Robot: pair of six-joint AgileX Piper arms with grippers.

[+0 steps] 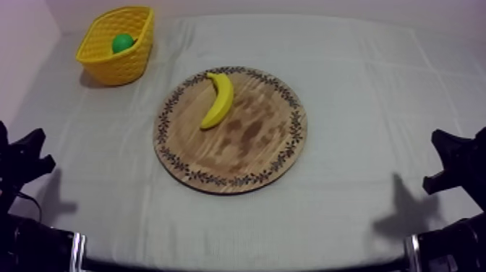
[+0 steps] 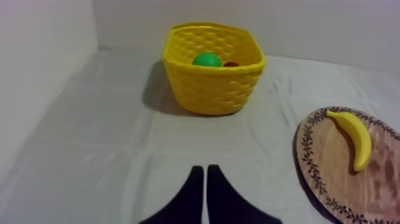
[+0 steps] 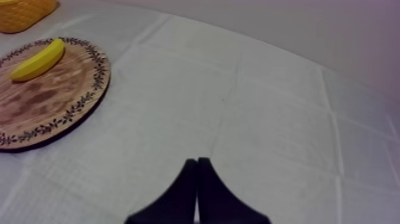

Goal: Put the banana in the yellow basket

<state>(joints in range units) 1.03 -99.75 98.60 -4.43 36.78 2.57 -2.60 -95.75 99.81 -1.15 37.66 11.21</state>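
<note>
Top view has both arms parked low at the bench edge, I'd guess because the pick has not begun. Both the left fingers and the right fingers lie pressed into a narrow wedge, gripping nothing. Well ahead of both, the banana lies on the wooden board, smooth, curved and bright yellow. Straight beyond the left fingers stands the yellow basket, which probably favours that arm.

Lighting was soft and even. The yellow basket and wooden board cast short, faint shadows on the cloth.
</note>
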